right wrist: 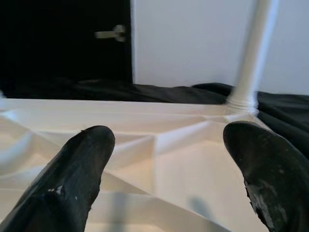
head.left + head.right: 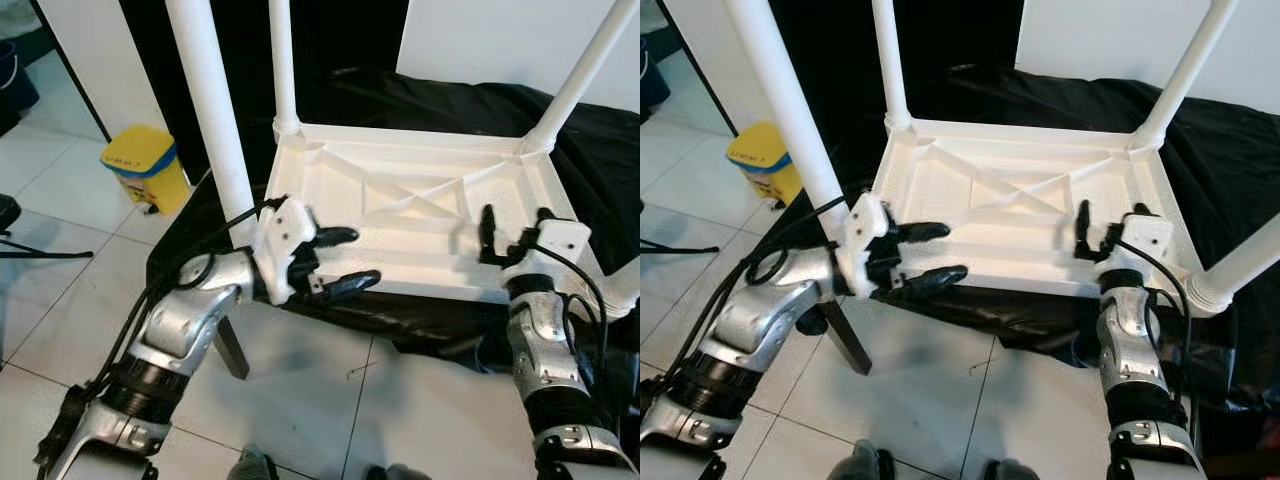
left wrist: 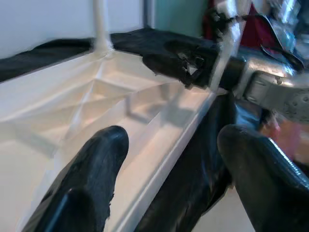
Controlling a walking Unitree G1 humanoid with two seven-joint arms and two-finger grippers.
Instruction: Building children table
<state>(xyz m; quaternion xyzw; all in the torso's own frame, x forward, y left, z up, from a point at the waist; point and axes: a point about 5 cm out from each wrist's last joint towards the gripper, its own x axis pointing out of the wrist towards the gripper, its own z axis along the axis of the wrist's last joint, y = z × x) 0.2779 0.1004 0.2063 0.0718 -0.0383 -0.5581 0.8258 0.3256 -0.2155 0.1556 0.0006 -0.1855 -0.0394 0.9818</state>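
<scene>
- We look down at a white plastic table (image 2: pixel 410 200) lying upside down, its ribbed underside facing up.
- It rests on a black cloth (image 2: pixel 470 110) spread over a low support; the cloth drapes over the near edge and runs far and to the right.
- White legs stand up from the table's corners: one at the far left corner (image 2: pixel 283 70), one at the far right corner (image 2: pixel 585 75), one at the near left (image 2: pixel 213 110) and one at the near right (image 2: pixel 1240 262).
- Our left gripper (image 2: pixel 335 262) is at the table's near left corner, fingers spread apart and grasping nothing; in the left wrist view one finger (image 3: pixel 91 179) hangs over the tabletop's inside and the other lies outside the near rim.
- Our right gripper (image 2: pixel 512 232) is at the near right part of the table, pointing far across it, fingers spread and empty; the right wrist view looks between them over the ribs to the far right leg.
- The floor (image 2: pixel 60 200) is pale, glossy tile with dark grout lines.
- A yellow bin (image 2: pixel 148 165) with a blue band stands on the tiles to the left, near a white wall panel (image 2: pixel 85 50).
- Behind the table we see a dark opening and a white wall (image 2: pixel 500 40) to the far right; the right wrist view shows a door handle (image 1: pixel 112 34) in the dark part.
- A dark slanted bar (image 2: pixel 232 345) stands on the floor below the left gripper.
</scene>
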